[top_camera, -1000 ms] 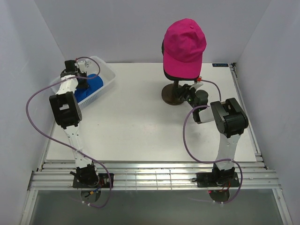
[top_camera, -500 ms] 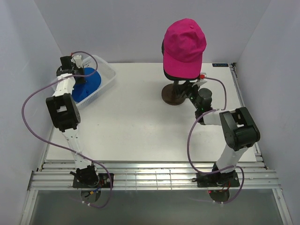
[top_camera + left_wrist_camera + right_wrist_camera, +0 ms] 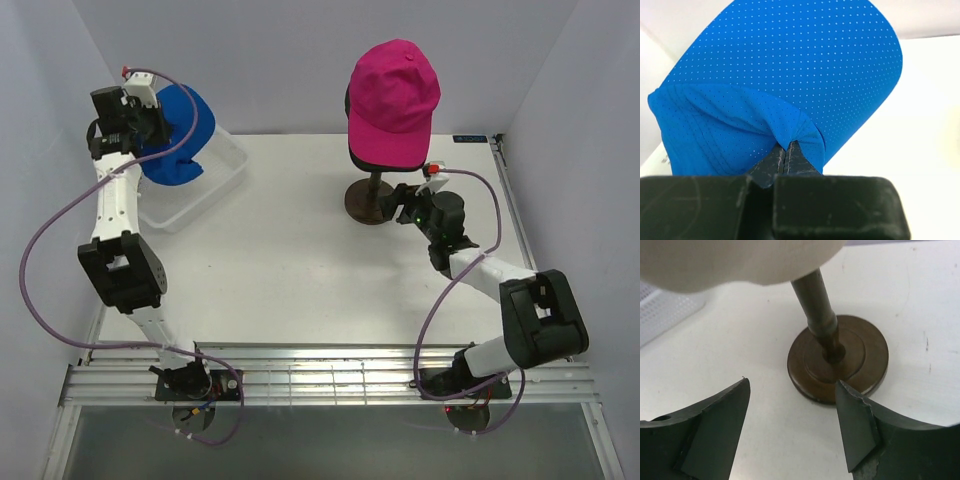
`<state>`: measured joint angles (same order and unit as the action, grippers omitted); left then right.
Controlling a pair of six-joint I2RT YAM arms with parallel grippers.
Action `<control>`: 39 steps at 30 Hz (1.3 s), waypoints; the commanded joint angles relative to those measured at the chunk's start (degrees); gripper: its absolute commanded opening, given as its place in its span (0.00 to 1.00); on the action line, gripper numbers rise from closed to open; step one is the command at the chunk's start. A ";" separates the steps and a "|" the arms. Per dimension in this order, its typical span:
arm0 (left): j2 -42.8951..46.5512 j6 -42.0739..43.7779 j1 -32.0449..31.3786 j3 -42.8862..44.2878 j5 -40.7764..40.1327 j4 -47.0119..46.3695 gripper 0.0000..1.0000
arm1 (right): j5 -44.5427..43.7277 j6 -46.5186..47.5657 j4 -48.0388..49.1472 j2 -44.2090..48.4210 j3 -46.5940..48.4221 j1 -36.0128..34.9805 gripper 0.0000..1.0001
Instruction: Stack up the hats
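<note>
- Tabletop (image 3: 300, 270): I see a white basket (image 3: 205, 195) at its far left corner.
- Magenta cap (image 3: 393, 95): sits on the mannequin head (image 3: 740, 260), over the stand (image 3: 840, 357).
- Blue cap (image 3: 790, 65): hangs above the basket, its fabric pinched in the left pincer (image 3: 786, 154).
- Right pincer (image 3: 792, 385): spread, near the stand's base.

A white plastic mesh basket (image 3: 207, 186) sits at the white table's (image 3: 290, 265) far-left corner. A cream mannequin head (image 3: 735, 262) tops a dark round stand (image 3: 862, 357).

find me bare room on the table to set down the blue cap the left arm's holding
The widest bare patch is the middle of the white table, between the white plastic mesh basket on the left and the dark round stand on the right, down to the near edge. Crowded: around the stand, where the open right gripper hovers.
</note>
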<state>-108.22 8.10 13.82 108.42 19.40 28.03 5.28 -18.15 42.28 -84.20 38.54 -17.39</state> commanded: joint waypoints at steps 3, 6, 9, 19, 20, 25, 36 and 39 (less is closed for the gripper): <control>11.70 -1.07 -0.46 -0.93 15.03 2.55 0.00 | -0.18 6.19 -16.34 9.83 -2.94 -0.02 0.76; 15.04 -1.06 -1.87 -1.81 20.65 5.71 0.00 | -0.71 8.92 -21.88 19.21 -6.02 -0.02 0.77; 17.86 -0.72 -3.45 -3.21 27.50 8.79 0.00 | -0.54 12.51 -30.39 26.34 -7.25 -0.02 0.78; 29.38 10.26 -11.00 -9.36 44.06 23.54 0.00 | 21.70 37.20 -55.99 49.65 0.47 -3.53 0.76; 30.69 12.36 -11.88 -10.24 45.36 24.78 0.00 | 21.53 38.27 -55.91 50.88 1.61 -4.31 0.76; 34.57 16.25 -19.88 -17.36 50.30 28.66 0.00 | 17.05 44.68 -54.50 46.25 15.72 -6.86 0.72; 37.12 18.53 -29.37 -24.31 52.14 30.94 0.00 | 14.67 86.04 -45.58 29.74 27.27 -28.92 0.93; 37.03 20.20 -30.78 -24.05 52.15 32.52 0.00 | 13.97 89.33 -48.95 26.30 30.35 -32.53 0.95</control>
<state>-72.75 25.30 -15.66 83.96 68.49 58.61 19.73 59.16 -4.43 -56.03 64.58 -47.20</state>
